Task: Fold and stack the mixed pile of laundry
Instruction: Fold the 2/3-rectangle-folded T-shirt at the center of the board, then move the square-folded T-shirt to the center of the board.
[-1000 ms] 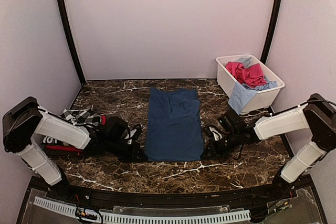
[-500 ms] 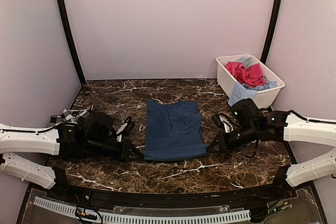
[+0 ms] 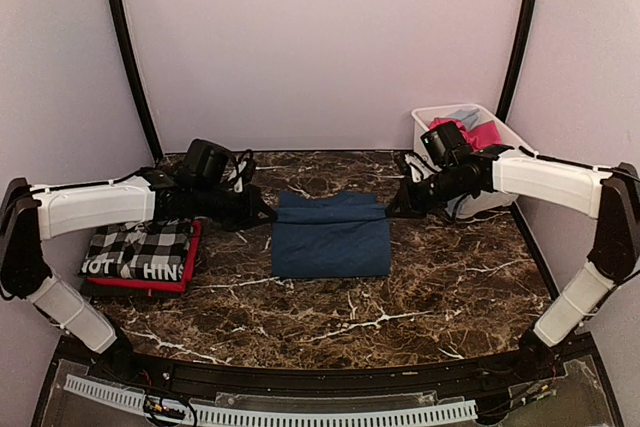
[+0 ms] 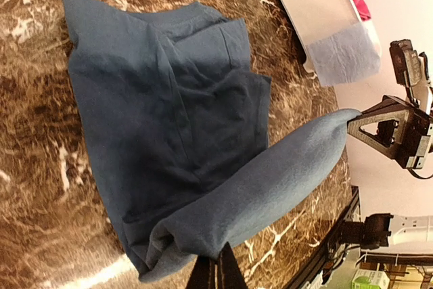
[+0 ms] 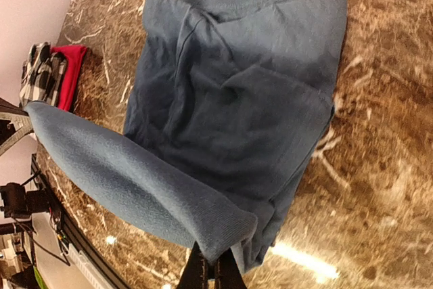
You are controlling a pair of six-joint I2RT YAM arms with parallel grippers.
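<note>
- Both arms have swung from the near edge to the far side, and the navy tee that lay full length now lies doubled over, about half as long.
- Nearest, at the left of the tabletop, is a stack of two: a checked garment on a red tee. Of its white lettering "HIN" reads clearly.
- One navy tee sits mid-tabletop, its carried edge up at the far side.
- Two claws: the left claw and right claw are each clamped on an end of that edge.
- Wrist views show what the top view hides: the edge hangs as a sagging band between the pinched fingers, above the crumpled lower layer.
- Farthest, one white tub holds pink pieces. Only the left wrist view shows the light blue piece draped over its wall; the right arm covers it from above.
</note>
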